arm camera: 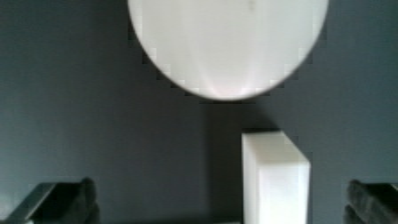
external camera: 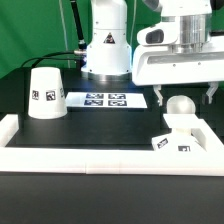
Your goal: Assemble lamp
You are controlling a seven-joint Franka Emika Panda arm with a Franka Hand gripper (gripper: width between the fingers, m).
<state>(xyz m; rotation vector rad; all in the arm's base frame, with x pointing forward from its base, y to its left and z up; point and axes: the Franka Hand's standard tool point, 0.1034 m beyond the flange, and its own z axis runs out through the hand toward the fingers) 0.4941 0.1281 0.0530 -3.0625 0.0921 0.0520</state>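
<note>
The white ball bulb (external camera: pixel 180 105) sits just behind the low square base block (external camera: pixel 182 136) at the exterior view's right. In the wrist view the bulb (arm camera: pixel 228 45) and the end of a narrow white bar show with a dark gap between them. My gripper (external camera: pixel 184 95) hangs near the bulb, open and empty. In the wrist view the gripper (arm camera: pixel 217 202) shows only its dark fingertips (arm camera: pixel 63 200) in the corners. The cone shade (external camera: pixel 45 93) stands alone at the exterior view's left.
The marker board (external camera: pixel 107 100) lies on the black table between the shade and the bulb. A long white border rail (external camera: pixel 100 156) runs along the front and up the left side. The robot's base (external camera: pixel 107 50) stands behind the marker board.
</note>
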